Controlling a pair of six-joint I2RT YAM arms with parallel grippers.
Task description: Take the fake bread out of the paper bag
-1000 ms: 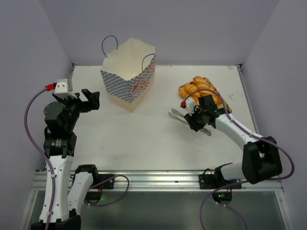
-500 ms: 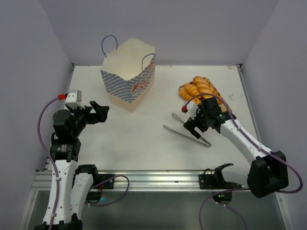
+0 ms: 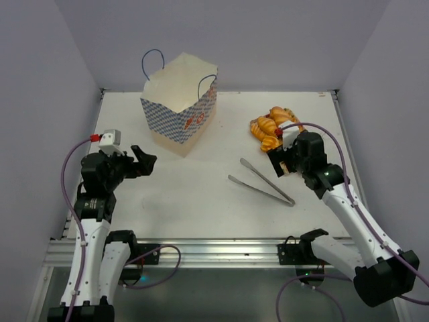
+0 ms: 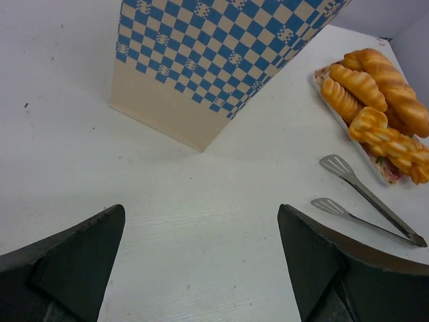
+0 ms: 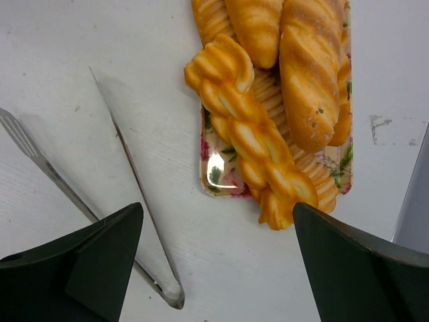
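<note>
The paper bag (image 3: 177, 111) stands upright at the back left of the table, mouth open; its blue checkered band (image 4: 228, 54) fills the top of the left wrist view. Several glossy golden fake breads (image 3: 271, 124) (image 5: 268, 100) (image 4: 375, 100) lie piled on a pink floral tray (image 5: 218, 171) at the back right. My right gripper (image 3: 280, 163) (image 5: 218, 215) hovers open just in front of the tray, holding nothing. My left gripper (image 3: 144, 161) (image 4: 201, 221) is open over bare table, in front of and left of the bag. The bag's inside is partly visible.
Metal tongs (image 3: 261, 181) (image 5: 127, 181) (image 4: 365, 201) lie flat on the table left of my right gripper, their tips pointing toward the bag. Grey walls close in the table at the left, right and back.
My right gripper opened and let go of the tongs, which now lie on the table; it drew back to the right. My left arm lowered and shifted slightly right.
</note>
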